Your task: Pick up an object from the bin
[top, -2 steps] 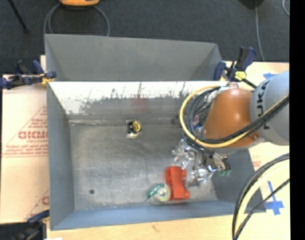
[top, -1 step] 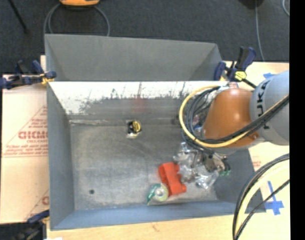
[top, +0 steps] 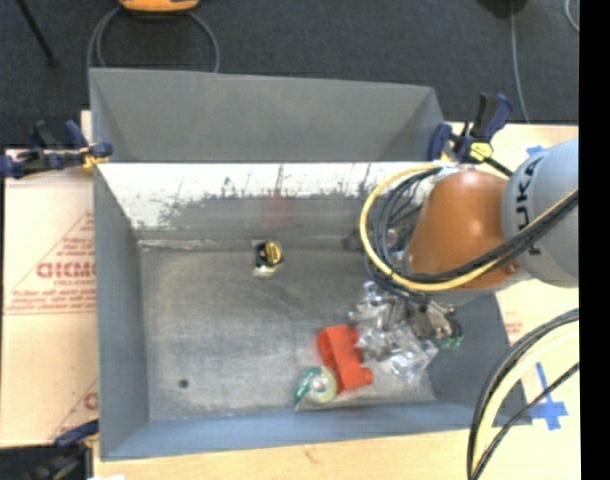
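Arm [top: 465, 233]: reaches in from the right over the bin's right side, highest in the scene, its wrist under a rounded orange-brown cover with yellow and black cables looped around it.
Bin [top: 185, 348]: grey metal, with sloping walls and a scuffed floor; the far wall is streaked with dark marks, and the left half of the floor is bare but for the small yellow-and-black bit.
Gripper [top: 390, 340]: a cluster of silvery metal and clear parts below the cover, low over the near right part of the floor; whether it is wide or narrow cannot be told, and nothing can be seen held in it.
Red piece [top: 343, 356]: blocky and orange-red, lying on the floor in the near right part, just beside the gripper on its left and partly under its edge; whether the two touch is unclear.
Pale ring [top: 315, 386]: a small, whitish-green, rounded thing against the near wall, just beside the red piece's near left end.
Yellow-and-black bit [top: 268, 256]: the smallest thing, alone at the foot of the far wall, well apart from the gripper.
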You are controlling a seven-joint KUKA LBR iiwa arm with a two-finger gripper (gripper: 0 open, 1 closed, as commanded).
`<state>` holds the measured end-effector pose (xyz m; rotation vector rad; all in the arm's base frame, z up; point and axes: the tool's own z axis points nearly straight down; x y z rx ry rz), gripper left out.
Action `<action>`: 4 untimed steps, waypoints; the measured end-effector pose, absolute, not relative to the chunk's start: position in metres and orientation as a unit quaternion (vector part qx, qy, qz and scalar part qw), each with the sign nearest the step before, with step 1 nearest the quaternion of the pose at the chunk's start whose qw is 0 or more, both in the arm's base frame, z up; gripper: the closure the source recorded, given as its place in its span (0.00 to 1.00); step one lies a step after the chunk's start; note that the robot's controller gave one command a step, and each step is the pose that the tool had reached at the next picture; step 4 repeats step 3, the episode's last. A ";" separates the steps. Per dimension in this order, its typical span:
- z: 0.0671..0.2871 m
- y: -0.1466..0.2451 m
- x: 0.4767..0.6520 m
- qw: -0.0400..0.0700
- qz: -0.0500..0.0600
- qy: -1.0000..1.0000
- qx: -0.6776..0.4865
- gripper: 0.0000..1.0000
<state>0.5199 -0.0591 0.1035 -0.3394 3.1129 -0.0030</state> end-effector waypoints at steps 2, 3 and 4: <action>0.124 -0.061 0.522 0.003 -0.001 0.994 -0.107 1.00; 0.152 -0.063 0.524 0.003 -0.001 0.994 -0.106 1.00; 0.152 -0.063 0.524 0.003 -0.001 0.994 -0.106 1.00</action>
